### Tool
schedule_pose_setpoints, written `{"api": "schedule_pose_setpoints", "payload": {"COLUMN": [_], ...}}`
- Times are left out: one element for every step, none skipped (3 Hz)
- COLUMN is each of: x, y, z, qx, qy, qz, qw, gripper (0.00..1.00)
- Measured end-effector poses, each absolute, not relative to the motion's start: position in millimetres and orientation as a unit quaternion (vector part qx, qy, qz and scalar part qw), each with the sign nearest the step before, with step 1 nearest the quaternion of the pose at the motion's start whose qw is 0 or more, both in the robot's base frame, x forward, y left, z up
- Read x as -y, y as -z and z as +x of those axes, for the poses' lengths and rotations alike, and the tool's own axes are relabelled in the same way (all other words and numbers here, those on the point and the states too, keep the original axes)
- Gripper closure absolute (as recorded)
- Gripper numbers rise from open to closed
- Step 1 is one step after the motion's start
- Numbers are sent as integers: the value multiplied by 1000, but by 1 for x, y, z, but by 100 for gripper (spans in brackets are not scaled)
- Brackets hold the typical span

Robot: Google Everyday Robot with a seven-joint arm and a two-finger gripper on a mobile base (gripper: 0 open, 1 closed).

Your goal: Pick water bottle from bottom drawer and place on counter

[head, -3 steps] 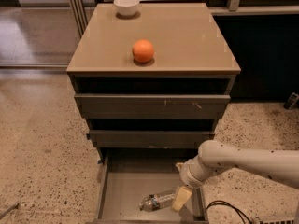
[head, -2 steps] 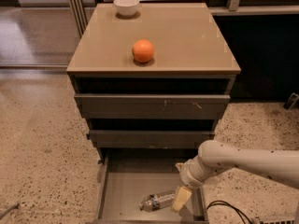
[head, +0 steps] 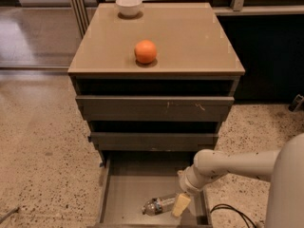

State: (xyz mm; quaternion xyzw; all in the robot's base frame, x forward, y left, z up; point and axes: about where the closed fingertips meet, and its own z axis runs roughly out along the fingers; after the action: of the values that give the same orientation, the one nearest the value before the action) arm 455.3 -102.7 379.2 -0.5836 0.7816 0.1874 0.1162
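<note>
The robot's white arm [head: 247,161] comes in from the right, outside the bottom drawer [head: 128,194], and reaches left toward it. The fat part of the arm is far out past the drawer's right wall. The arm gets thinner as it goes left. It bends at a round joint [head: 207,159] just above the drawer's right wall. From that bend the wrist [head: 192,180] points down and a little to the left, into the drawer. The gripper [head: 181,204] is at the very end of the arm. It is a pale yellow color. It hangs low inside the drawer, close to the right wall and near the front, pointing down at the drawer floor.
</note>
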Motion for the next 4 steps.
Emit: {"api": "schedule_pose_setpoints", "payload": {"x": [98, 91, 91, 94], "y": [-349, -329, -327, -316], "z": [462, 465, 465, 466], "qx": [-784, -784, -783, -786], "qy": [-179, -200, -201, -207], "qz": [-586, -578, -578, -574], "qw": [102, 108, 109, 100], "gripper": [0, 0, 0, 0]}}
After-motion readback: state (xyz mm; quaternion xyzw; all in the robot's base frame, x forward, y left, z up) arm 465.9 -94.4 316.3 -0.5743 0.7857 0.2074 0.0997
